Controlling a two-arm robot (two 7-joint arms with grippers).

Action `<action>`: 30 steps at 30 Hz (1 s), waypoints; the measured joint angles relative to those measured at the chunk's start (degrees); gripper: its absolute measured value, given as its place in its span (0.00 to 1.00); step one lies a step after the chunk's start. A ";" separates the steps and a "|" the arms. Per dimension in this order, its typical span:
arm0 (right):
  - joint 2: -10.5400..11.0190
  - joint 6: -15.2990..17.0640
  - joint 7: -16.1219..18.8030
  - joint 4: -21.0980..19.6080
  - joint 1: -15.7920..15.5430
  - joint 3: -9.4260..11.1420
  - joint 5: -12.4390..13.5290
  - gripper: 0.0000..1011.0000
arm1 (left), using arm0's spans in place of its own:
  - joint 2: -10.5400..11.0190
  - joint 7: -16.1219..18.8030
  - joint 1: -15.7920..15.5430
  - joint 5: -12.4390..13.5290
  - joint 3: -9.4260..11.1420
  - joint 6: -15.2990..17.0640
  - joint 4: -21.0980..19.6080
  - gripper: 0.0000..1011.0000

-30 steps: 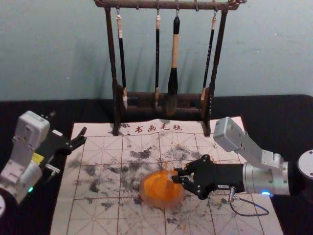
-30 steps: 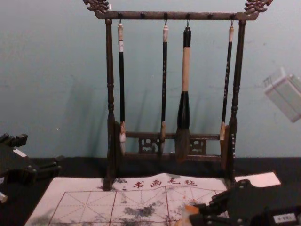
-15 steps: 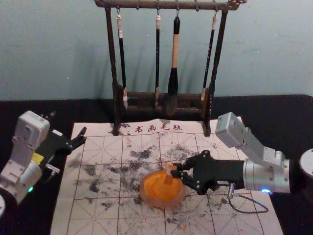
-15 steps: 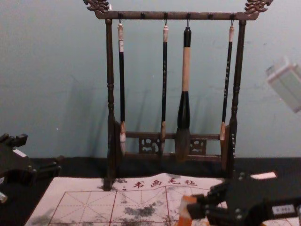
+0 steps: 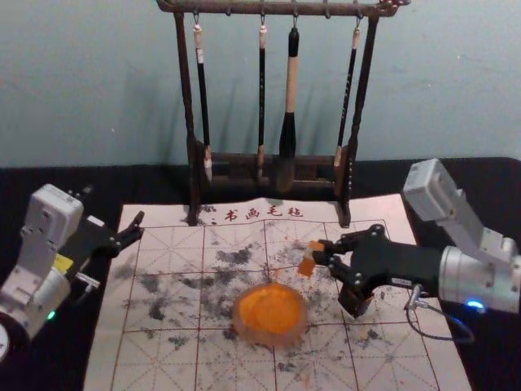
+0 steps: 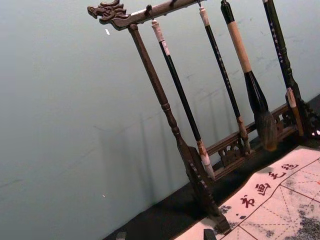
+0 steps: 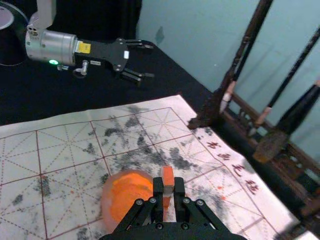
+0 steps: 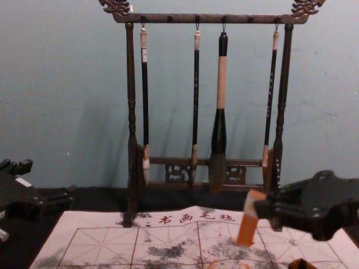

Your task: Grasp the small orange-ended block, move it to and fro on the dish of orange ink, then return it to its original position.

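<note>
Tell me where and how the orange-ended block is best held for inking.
I'd pinch the block by its upper part, across opposite sides, coming in level from the robot's right, as the right gripper does. It is slender and slightly tilted, so a high grip should leave its lower end free for the ink dish.

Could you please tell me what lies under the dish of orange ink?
The grid-lined mat lies under the dish; the patch directly beneath it is covered, so I cannot see it.
</note>
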 joint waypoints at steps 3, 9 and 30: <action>0.86 0.23 -0.60 -1.07 -0.75 0.72 0.05 0.09 | 0.00 0.00 0.00 0.00 0.00 0.00 0.00 0.99; 3.09 0.31 -1.85 -3.54 -3.06 2.57 0.07 0.09 | 0.00 0.00 0.00 0.00 0.00 0.00 0.00 0.99; 5.61 0.81 -3.84 -4.87 -9.19 7.10 0.90 0.09 | 0.00 0.00 0.00 0.00 0.00 0.00 0.00 0.99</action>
